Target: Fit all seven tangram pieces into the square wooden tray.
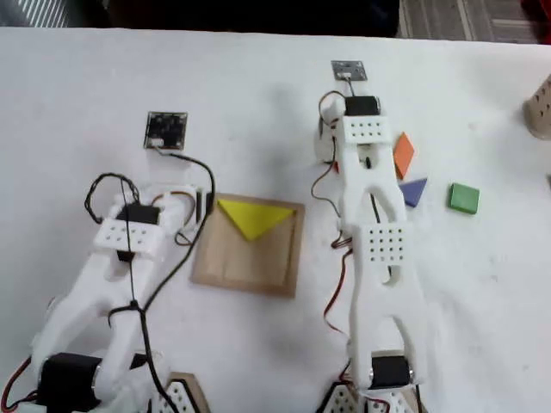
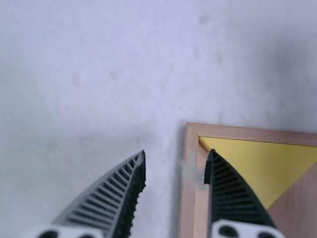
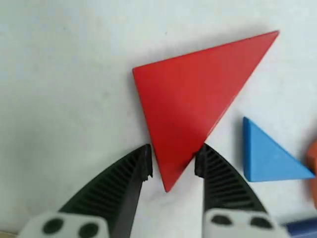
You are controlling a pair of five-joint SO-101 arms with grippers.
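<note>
The square wooden tray (image 1: 225, 262) lies between the arms with a yellow triangle (image 1: 254, 216) in its far part. My left gripper (image 2: 174, 163) is open over the tray's far-left corner (image 2: 190, 163), one finger on the table side, the other over the yellow triangle (image 2: 262, 163). My right gripper (image 3: 173, 158) is open, low over the table, its fingertips bracketing the pointed corner of a flat red triangle (image 3: 198, 94). A blue triangle (image 3: 267, 158) lies beside it. In the high view the right arm (image 1: 370, 172) covers the red piece.
An orange parallelogram (image 1: 403, 154), a purple triangle (image 1: 414, 191) and a green square (image 1: 463, 198) lie right of the right arm. Two small dark boards (image 1: 166, 129) (image 1: 349, 70) with cables sit at the back. A perforated wooden object (image 1: 539, 107) stands at the right edge.
</note>
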